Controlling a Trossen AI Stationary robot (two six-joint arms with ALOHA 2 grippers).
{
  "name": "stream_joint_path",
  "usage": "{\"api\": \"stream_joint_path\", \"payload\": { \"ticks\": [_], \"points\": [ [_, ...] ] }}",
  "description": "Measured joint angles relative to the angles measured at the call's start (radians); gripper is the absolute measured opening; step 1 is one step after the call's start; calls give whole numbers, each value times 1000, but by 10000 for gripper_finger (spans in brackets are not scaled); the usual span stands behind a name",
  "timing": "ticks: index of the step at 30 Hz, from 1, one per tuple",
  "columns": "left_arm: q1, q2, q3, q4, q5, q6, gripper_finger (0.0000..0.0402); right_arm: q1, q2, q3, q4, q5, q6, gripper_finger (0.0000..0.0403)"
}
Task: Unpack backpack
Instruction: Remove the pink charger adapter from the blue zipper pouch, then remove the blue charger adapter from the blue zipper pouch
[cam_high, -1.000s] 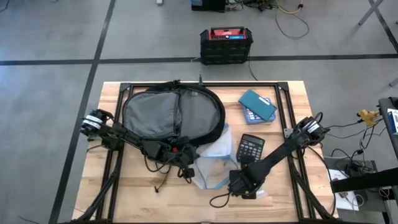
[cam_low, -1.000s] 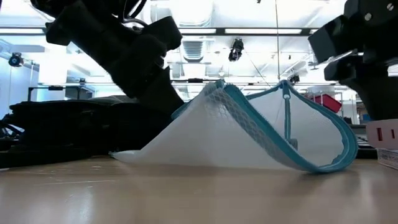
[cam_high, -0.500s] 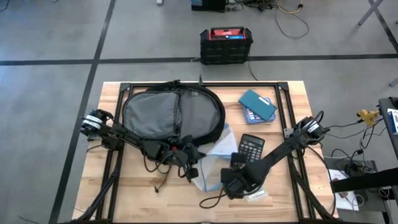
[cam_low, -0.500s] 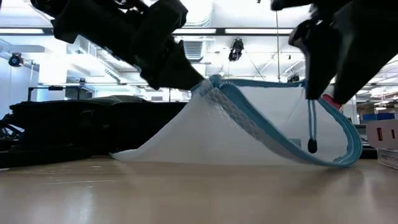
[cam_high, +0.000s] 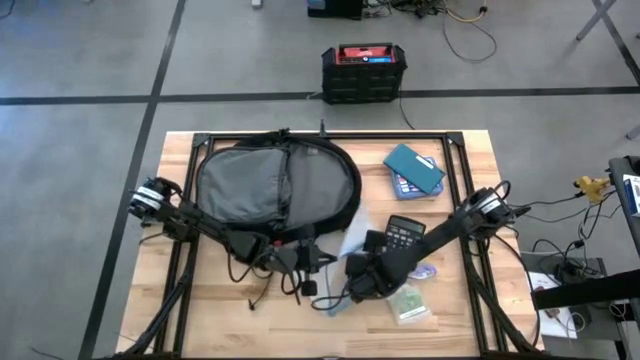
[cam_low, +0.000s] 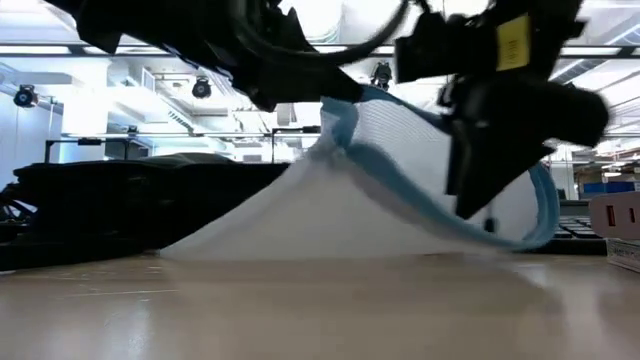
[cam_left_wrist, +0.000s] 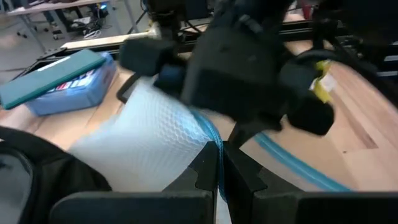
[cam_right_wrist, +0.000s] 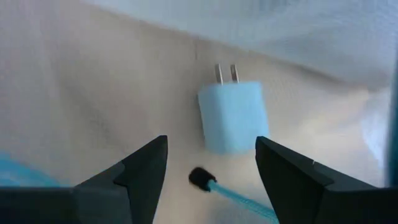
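Left gripper (cam_high: 312, 262) is pinched tight on the blue-trimmed edge of a white mesh pouch (cam_low: 330, 200), holding that edge up off the wooden table (cam_high: 210, 310) so the pouch rises like a small tent; in the left wrist view the two dark fingers (cam_left_wrist: 239, 171) meet with the blue trim caught between them. Right gripper (cam_high: 352, 290) sits just beside it, nose down into the pouch, with its fingers (cam_right_wrist: 140, 171) spread apart around nothing. Between them, through the mesh, lies a pale blue plug adapter (cam_right_wrist: 234, 118), its two prongs pointing away from the gripper, and a blue drawstring with a black end (cam_right_wrist: 202, 178) lies near it.

The backpack (cam_high: 275, 185) lies flat on the far left part of the table, behind the left gripper. It is black with a broad grey panel facing up, rounded at the right end, and black straps (cam_high: 255, 280) trail off its near side toward the left gripper. Its long axis runs roughly left to right across the table, rounded top toward the right.

Both arms reach inward from the table's sides, low and stretched, meeting near the middle front. A calculator (cam_high: 405, 235) lies just beyond the right gripper, a teal case (cam_high: 413, 170) farther back, and a small packet (cam_high: 410, 305) near the front edge.
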Motion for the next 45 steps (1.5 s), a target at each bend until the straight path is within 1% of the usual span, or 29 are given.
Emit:
{"api": "stream_joint_path", "payload": {
  "ticks": [3,5,10,16,20,26,29,33,35,37,41,45],
  "points": [
    [-9,0,5,-7,1,22,0,-20,0,-37,76,47,-31,245],
    [-12,0,5,-19,-1,26,0,-36,0,-64,106,44,-48,246],
    [-12,0,5,-50,0,24,0,-55,-2,-105,187,-97,-84,233],
    [-14,-1,4,-52,-1,18,0,-34,-3,-69,182,-229,-92,210],
    [-13,-2,4,-52,-8,18,0,-20,-3,-55,203,-229,-65,209],
    [-12,-2,4,-54,-13,7,0,-29,-1,-74,258,-220,-30,236],
    [-13,-2,4,-55,-13,7,0,-30,12,-74,322,-223,-39,251],
    [-13,-2,2,-65,-15,7,0,-34,48,-74,380,-246,-10,256],
    [-12,-2,2,-70,-18,4,0,-38,60,-72,380,-266,-6,246],
    [-12,-2,2,-76,-17,-5,0,-38,64,-71,380,-269,-7,228],
    [-12,-2,2,-88,-27,-7,0,-38,46,-72,376,-276,-14,172],
    [-9,-2,2,-103,-28,-9,0,-30,-6,-78,350,-286,-21,167]
  ]
}}
